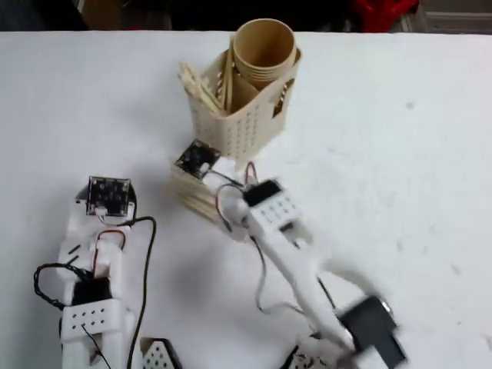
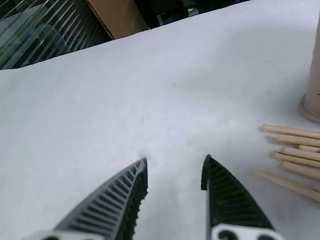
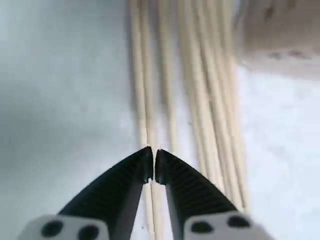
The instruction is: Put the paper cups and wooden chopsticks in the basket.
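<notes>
Top centre of the high view: the cream perforated plastic basket [image 1: 246, 127] stands on the white table [image 1: 400, 169], and it's carrying cargo. A stack of tan paper cups [image 1: 265, 50] sits upright in its right-hand part. A bunch of pale wooden chopsticks [image 1: 201, 83] pokes out at a slant on its left side.

Just below the basket, a second bundle, the loose wooden chopsticks [image 1: 192, 200], lies flat on the table with the sticks side by side.

The white right arm [image 1: 288, 246] runs up from the lower right of the frame to the middle. Its wrist end sits over that bundle, just beside the basket's lower edge. Its wrist camera shows the right gripper [image 3: 152, 159] directly above the loose wooden chopsticks [image 3: 200, 75]. The black ribbed fingers are drawn almost together, with only a sliver between the tips, and a stick runs along under that slit. Whether they actually pinch it I cannot tell.

In the lower left of the high view is the white left arm [image 1: 96, 307], well apart from the basket. The left gripper [image 2: 175, 160] hangs over bare table with its dark fingers spread wide and nothing between them. The ends of the loose wooden chopsticks [image 2: 295, 150] lie off to one side, apart from the fingertips.
</notes>
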Controlling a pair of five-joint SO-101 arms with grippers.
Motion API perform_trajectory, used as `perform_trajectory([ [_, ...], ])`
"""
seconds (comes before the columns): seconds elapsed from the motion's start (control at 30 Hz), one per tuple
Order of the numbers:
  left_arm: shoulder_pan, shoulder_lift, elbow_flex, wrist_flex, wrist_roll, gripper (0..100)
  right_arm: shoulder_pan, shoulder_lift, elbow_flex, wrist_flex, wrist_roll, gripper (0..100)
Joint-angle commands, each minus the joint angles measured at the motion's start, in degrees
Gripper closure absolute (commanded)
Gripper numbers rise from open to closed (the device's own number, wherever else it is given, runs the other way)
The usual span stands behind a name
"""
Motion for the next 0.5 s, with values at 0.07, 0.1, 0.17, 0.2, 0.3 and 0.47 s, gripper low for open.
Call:
perform_trajectory([
  [0.07, 0.57, -0.84, 0.00, 0.18, 0.44, 81, -0.48, -20.53, 8.97, -2.95, -1.05, 98.1],
  [0.1, 0.57, -0.84, 0.00, 0.18, 0.44, 81, -0.84, -21.76, 10.20, -3.47, -1.05, 98.1],
  [0.17, 0.57, -0.84, 0.00, 0.18, 0.44, 81, -1.80, -21.58, 11.16, -3.91, -0.97, 98.1],
  [0.2, 0.57, -0.84, 0.00, 0.18, 0.44, 81, -2.15, -20.62, 11.34, -4.26, -0.97, 98.0],
  [0.3, 0.57, -0.84, 0.00, 0.18, 0.44, 81, -2.24, -15.25, 11.08, -6.20, -1.05, 94.0],
  [0.47, 0.57, -0.84, 0.00, 0.18, 0.44, 81, -4.53, -1.80, 8.00, -9.10, -0.62, 84.3],
])
